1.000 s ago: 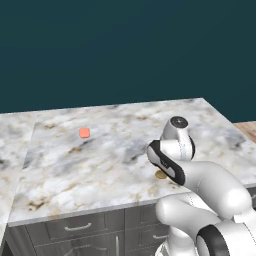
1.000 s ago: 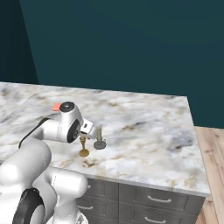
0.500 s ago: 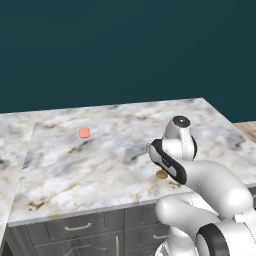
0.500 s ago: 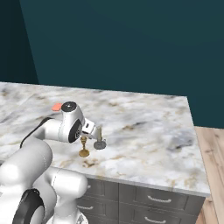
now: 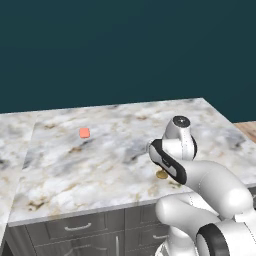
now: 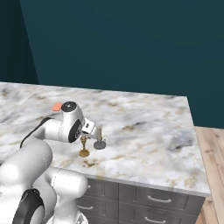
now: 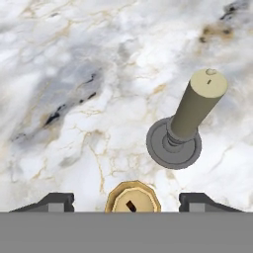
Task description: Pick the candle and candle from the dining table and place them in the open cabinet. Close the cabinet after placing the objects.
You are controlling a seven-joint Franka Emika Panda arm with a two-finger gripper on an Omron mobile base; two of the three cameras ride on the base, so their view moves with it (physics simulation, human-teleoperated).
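Two candles stand close together on the marble dining table point(image 6: 144, 131), near its front edge. The brass-gold candle point(image 7: 131, 197) sits straight below my hand, between the two fingertips of my gripper point(image 7: 129, 202). A gap shows on each side, so the jaws are open around it without touching. Its brass foot point(image 6: 84, 152) rests on the table, and that foot point(image 5: 161, 174) peeks out under my forearm. The grey-metal candle point(image 7: 190, 123) stands upright just beyond, beside my gripper point(image 6: 87, 132) and apart from it. The cabinet is out of view.
A small orange-red block point(image 5: 84, 132) lies farther back on the marble top, seen as a block point(image 6: 56, 106) behind my arm. Grey drawers point(image 6: 153, 199) with silver handles run under the front edge. Wood floor point(image 6: 212, 148) lies past the table's right end.
My hand has shifted slightly to the right over the brass-gold candle and the fingers stand wide open. Both candles and the block stay put.
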